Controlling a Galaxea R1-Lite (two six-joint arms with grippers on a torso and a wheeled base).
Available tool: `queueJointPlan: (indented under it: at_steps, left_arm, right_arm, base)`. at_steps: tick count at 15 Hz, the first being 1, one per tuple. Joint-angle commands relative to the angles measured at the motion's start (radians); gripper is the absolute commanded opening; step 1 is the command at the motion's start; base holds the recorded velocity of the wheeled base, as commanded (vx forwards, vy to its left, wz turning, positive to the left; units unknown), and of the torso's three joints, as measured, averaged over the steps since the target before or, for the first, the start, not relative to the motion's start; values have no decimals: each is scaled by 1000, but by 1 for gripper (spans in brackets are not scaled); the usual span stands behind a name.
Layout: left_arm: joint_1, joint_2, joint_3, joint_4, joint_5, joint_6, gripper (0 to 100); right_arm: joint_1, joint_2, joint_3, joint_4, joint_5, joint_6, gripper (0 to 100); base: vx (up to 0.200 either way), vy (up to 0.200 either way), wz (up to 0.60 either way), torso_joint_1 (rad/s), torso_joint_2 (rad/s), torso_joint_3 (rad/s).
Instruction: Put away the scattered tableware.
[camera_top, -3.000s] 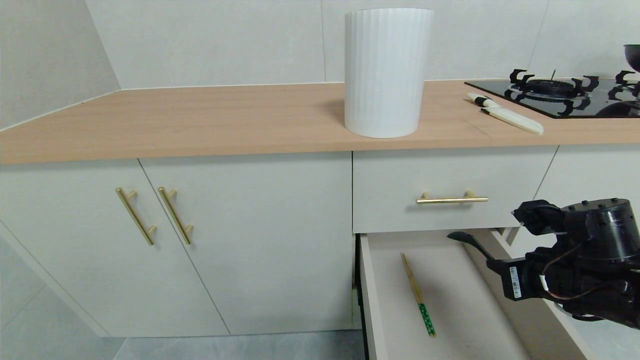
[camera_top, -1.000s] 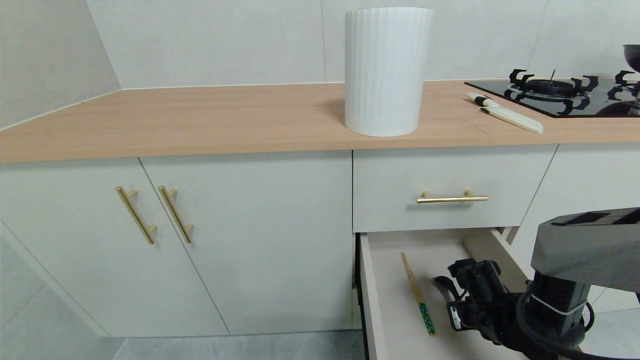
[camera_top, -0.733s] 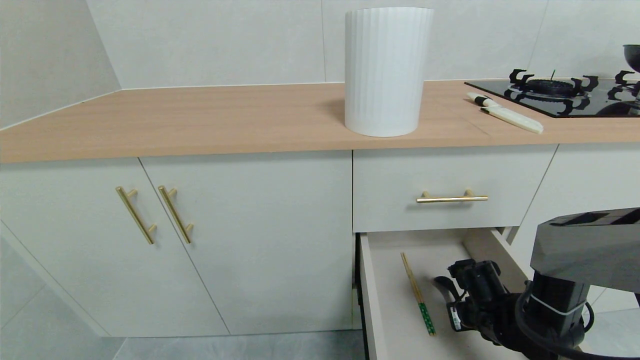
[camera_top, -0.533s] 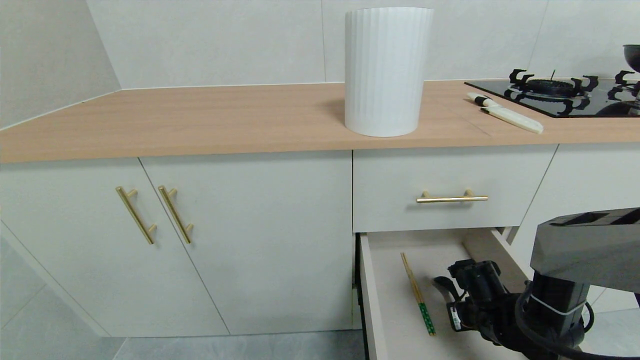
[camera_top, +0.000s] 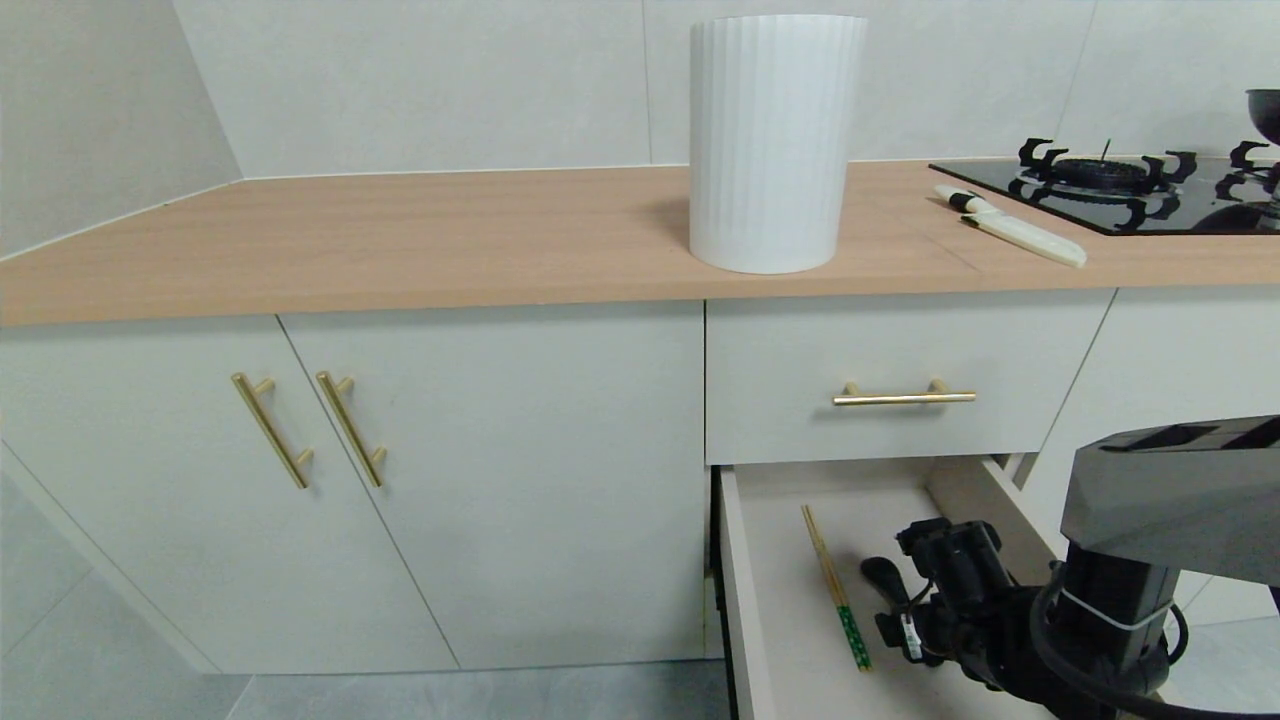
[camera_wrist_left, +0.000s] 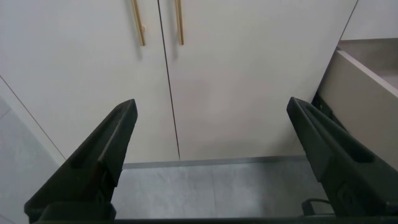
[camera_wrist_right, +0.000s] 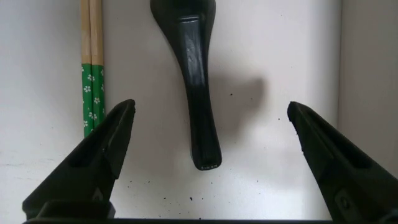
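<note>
Black spoon (camera_wrist_right: 198, 93) is lying loose on the drawer (camera_top: 745, 600) floor just beside the chopsticks (camera_wrist_right: 90, 62), with the right pincer (camera_wrist_right: 209, 109) spread wide above it, so the drop-off looks done. Next up, I'd guess: lift clear and go for the white knife (camera_top: 1010, 232) on the bench (camera_top: 400, 240).

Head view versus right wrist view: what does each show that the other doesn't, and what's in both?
Head only: the counter, white canister, knife, stove and cabinet doors. Right wrist only: the spoon's whole handle, lying flat in the drawer between the fingers of the open right gripper, touching neither. Both: the green-tipped chopsticks beside the spoon in the open drawer.
</note>
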Motion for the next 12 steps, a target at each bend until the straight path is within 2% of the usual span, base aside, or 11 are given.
queueJointPlan:
  at_steps: [1, 4, 6, 8, 12]
  left_arm:
    - [-1, 0, 0, 0, 0, 0, 100]
    - [-1, 0, 0, 0, 0, 0, 100]
    - [-1, 0, 0, 0, 0, 0, 100]
    - [1, 0, 0, 0, 0, 0, 100]
    - [-1, 0, 0, 0, -2, 0, 100]
  right_arm:
    - [0, -13, 3, -4, -2, 4, 100]
    - [-1, -83, 13, -8, 0, 39, 100]
    - [-1, -178, 65, -8, 20, 39, 100]
    - [-1, -287, 79, 36, 44, 38, 100]
    - [2, -547, 6, 420, 78, 47, 100]
  base:
    - [0, 0, 0, 0, 0, 0]
    - [0, 0, 0, 0, 0, 0]
    - [0, 0, 0, 0, 0, 0]
    - [0, 0, 0, 0, 0, 0]
    - [0, 0, 0, 0, 0, 0]
